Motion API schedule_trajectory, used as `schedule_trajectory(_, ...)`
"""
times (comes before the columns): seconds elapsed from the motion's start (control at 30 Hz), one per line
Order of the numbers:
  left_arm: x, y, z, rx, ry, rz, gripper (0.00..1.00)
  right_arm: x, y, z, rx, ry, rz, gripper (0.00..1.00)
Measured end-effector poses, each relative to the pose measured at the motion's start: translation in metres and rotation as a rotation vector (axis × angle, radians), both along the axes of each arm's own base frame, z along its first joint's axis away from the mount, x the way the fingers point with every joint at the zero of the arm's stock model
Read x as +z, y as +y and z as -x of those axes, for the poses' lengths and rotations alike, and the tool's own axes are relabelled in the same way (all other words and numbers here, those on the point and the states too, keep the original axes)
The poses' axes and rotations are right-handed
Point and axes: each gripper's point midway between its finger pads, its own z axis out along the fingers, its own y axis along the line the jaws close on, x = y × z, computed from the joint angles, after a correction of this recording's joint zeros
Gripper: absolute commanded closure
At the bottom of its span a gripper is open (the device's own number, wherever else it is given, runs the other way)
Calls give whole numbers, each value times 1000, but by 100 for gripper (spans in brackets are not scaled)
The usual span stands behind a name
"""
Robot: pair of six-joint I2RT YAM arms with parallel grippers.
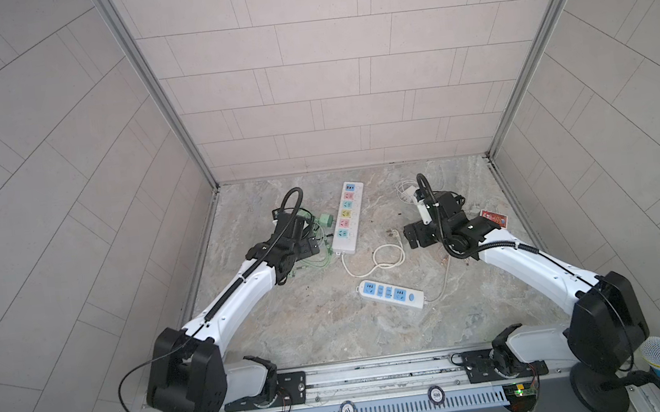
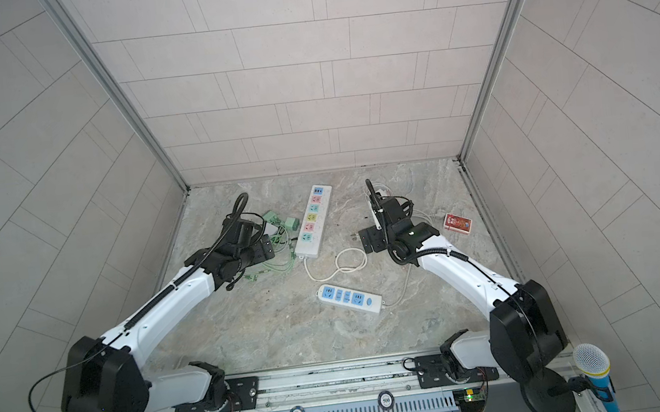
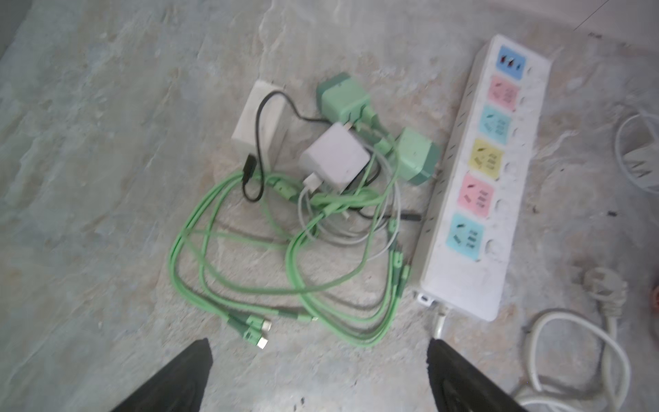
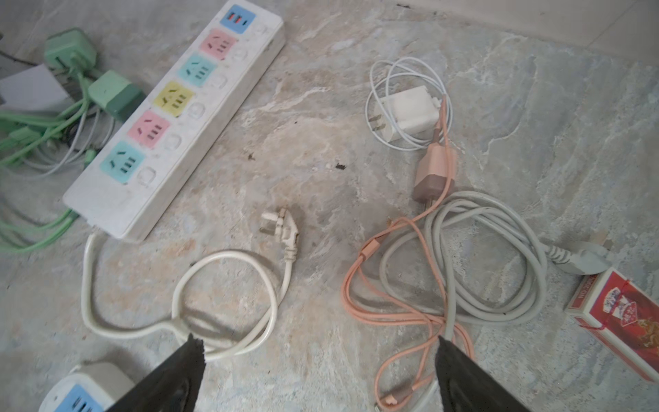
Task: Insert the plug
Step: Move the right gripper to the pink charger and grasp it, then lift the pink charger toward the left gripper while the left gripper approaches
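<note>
A long white power strip (image 1: 347, 217) (image 2: 313, 221) with coloured sockets lies at mid-floor, nothing plugged into it (image 3: 474, 185) (image 4: 174, 114). Its white three-pin plug (image 4: 283, 228) (image 3: 606, 289) lies loose on the floor at the end of a looped cord. My left gripper (image 3: 317, 342) (image 1: 311, 246) hovers open and empty beside the strip, over green cables (image 3: 249, 271). My right gripper (image 4: 318, 339) (image 1: 415, 237) is open and empty just short of the plug's cord loop.
Green chargers (image 3: 342, 96), a white charger (image 3: 335, 158) and tangled cables lie left of the strip. On the right are a white charger (image 4: 406, 110), a pink charger (image 4: 433, 171), a grey cord (image 4: 499, 249) and a red card box (image 4: 620, 314). A short blue-socket strip (image 1: 390, 294) lies nearer the front.
</note>
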Motion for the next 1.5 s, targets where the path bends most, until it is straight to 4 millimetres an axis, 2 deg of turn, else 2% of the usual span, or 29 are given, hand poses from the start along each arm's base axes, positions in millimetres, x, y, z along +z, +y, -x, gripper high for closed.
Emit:
schedule_trajectory(0.07, 4, -13, -13, -24, -1, 40, 0, -9, -9, -17, -65, 27, -36, 11)
schedule_trajectory(0.13, 1, -23, -17, -48, 8, 76, 0, -18, -24, -37, -138, 56, -67, 12)
schedule_trajectory(0.23, -9, -27, -10, -67, 31, 101, 0, -30, -52, -68, -237, 86, -79, 15)
schedule_trajectory(0.33, -19, -22, 2, -69, 54, 93, 0, -41, -75, -94, -307, 122, -71, 20)
schedule_trajectory(0.47, -18, -19, 6, -69, 50, 82, 1, -53, -83, -120, -330, 170, -61, 32)
schedule_trajectory(0.53, -15, -20, 5, -72, 42, 88, 5, -58, -83, -130, -324, 192, -58, 36)
schedule_trajectory(0.6, -14, -23, 5, -85, 37, 97, 8, -63, -84, -139, -320, 216, -54, 46)
schedule_trajectory(0.67, -13, -26, 5, -100, 36, 111, 10, -67, -85, -144, -318, 232, -46, 50)
schedule_trajectory(0.87, -6, -35, -1, -123, 29, 143, 11, -76, -91, -153, -319, 276, -24, 52)
schedule_trajectory(1.17, 29, -57, -22, -171, -45, 185, 12, -93, -91, -167, -312, 322, -20, 58)
schedule_trajectory(1.27, 25, -62, -24, -182, -38, 187, 12, -102, -90, -169, -306, 340, -17, 62)
schedule_trajectory(1.37, 11, -66, -25, -191, -2, 183, 14, -107, -90, -165, -305, 361, -11, 67)
schedule_trajectory(1.5, -6, -72, -25, -201, 40, 173, 16, -108, -91, -163, -302, 371, -9, 78)
